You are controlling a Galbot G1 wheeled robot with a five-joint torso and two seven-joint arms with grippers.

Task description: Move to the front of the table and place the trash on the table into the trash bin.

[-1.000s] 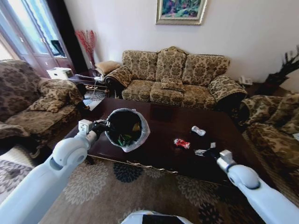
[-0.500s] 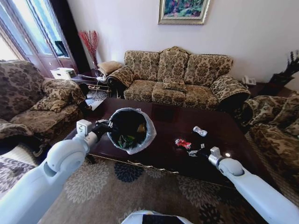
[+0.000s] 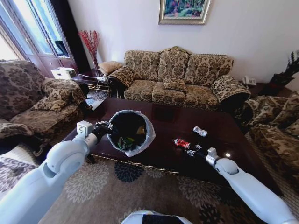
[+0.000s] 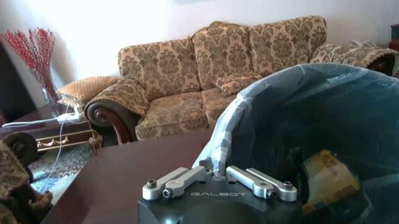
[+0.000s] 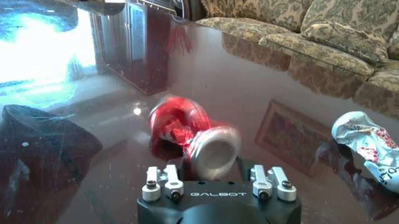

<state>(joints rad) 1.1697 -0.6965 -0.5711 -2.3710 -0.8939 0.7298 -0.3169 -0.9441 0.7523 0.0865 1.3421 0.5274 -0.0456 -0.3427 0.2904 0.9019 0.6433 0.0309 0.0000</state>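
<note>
Right gripper [image 3: 195, 151] has advanced across the dark glossy wooden table [image 3: 163, 154] — jaws apart, empty, bracketing the crumpled red can [image 5: 187, 128]. Left gripper [image 3: 103, 127] clamps the black bag-lined trash bin [image 3: 148, 133] (on the tabletop). Advice: close squarely — the can may slip.
</note>
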